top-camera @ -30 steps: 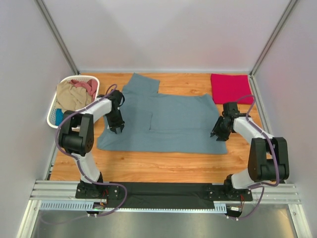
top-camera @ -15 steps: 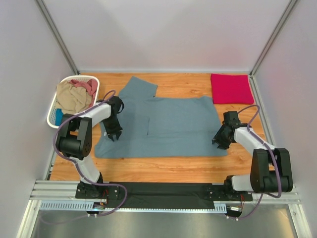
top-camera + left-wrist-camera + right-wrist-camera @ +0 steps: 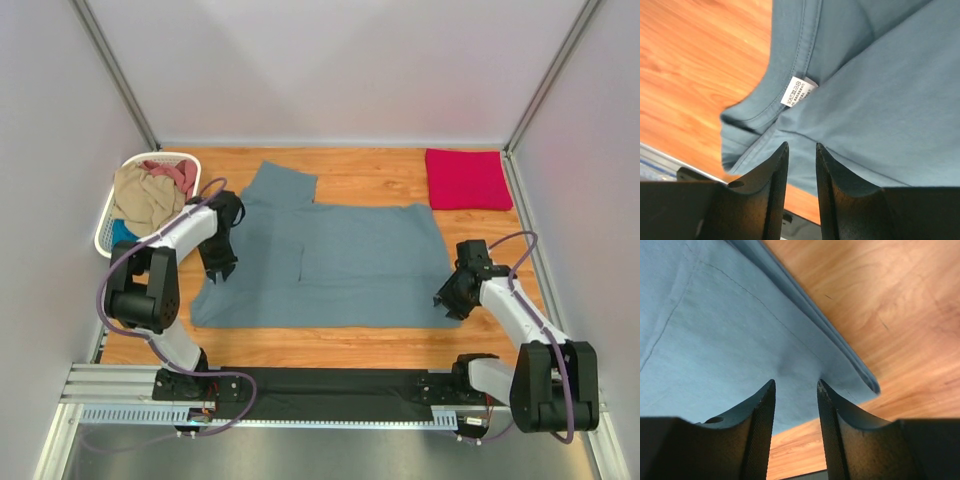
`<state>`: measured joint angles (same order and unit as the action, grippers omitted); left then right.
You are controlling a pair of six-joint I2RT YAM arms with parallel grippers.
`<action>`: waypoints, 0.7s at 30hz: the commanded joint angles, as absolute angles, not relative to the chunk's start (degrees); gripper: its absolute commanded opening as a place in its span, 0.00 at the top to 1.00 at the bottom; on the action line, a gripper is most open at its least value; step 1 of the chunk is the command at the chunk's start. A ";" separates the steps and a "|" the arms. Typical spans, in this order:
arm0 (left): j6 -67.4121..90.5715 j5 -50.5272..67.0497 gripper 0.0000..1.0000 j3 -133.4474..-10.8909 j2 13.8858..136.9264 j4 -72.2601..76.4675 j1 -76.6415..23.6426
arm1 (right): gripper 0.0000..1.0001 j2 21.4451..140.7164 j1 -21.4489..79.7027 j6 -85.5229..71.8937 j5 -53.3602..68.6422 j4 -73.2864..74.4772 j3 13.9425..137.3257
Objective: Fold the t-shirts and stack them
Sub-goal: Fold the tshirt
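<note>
The large slate grey-blue t-shirt (image 3: pixel 350 262) lies spread flat on the wooden table, with one sleeve pointing to the far side. My left gripper (image 3: pixel 222 268) is at its left edge by the collar. In the left wrist view the jaws (image 3: pixel 801 145) stand narrowly apart, above the fabric (image 3: pixel 880 100) near a white label (image 3: pixel 798 91). My right gripper (image 3: pixel 448 300) is at the shirt's near right corner. In the right wrist view its jaws are part open over the flat fabric (image 3: pixel 715 330). A folded crimson-pink t-shirt (image 3: pixel 466 178) lies at the far right.
A white slatted basket (image 3: pixel 103 238) stands at the far left with tan (image 3: pixel 140 195), dusty-pink (image 3: pixel 172 172) and bright-blue (image 3: pixel 120 233) shirts in it. Grey walls close in the table on three sides. A black rail (image 3: pixel 330 385) runs along the near edge.
Both grippers have moved toward the near edge, and the grey-blue t-shirt has slid that way with them. Its right side now lies flatter.
</note>
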<state>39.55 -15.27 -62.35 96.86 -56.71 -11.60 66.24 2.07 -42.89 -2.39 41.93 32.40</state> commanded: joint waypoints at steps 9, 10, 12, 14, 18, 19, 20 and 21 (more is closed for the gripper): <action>34.11 -4.86 0.62 -75.23 92.63 -51.08 -13.18 | 0.56 79.60 1.85 -30.36 -0.90 36.48 53.48; 32.27 -1.01 0.63 -76.10 92.98 -49.93 -13.18 | 0.55 83.37 1.85 -28.06 0.95 36.21 55.87; 31.82 0.61 0.62 -77.25 93.69 -48.08 -13.18 | 0.54 86.82 1.06 -22.17 7.15 33.59 59.92; 30.68 3.42 0.62 -78.66 93.95 -45.97 -13.18 | 0.52 90.87 0.53 -20.23 11.06 31.39 65.20; 28.31 4.66 0.61 -80.68 94.04 -44.83 -13.18 | 0.42 95.61 -1.93 -17.85 14.67 26.99 70.39; 27.78 4.57 0.61 -81.12 94.04 -44.48 -13.18 | 0.41 96.76 -2.63 -17.23 15.37 26.81 73.36; 27.34 4.66 0.61 -81.30 93.87 -44.21 -13.10 | 0.40 99.55 -2.98 -16.44 15.90 27.24 74.87; 27.07 4.75 0.61 -81.39 93.78 -43.86 -13.10 | 0.39 100.80 -3.42 -15.65 17.21 27.33 76.27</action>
<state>30.22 2.37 -79.33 94.13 -46.52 -13.13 97.03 -1.63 -20.88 11.99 31.31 71.37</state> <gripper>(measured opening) 0.391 0.603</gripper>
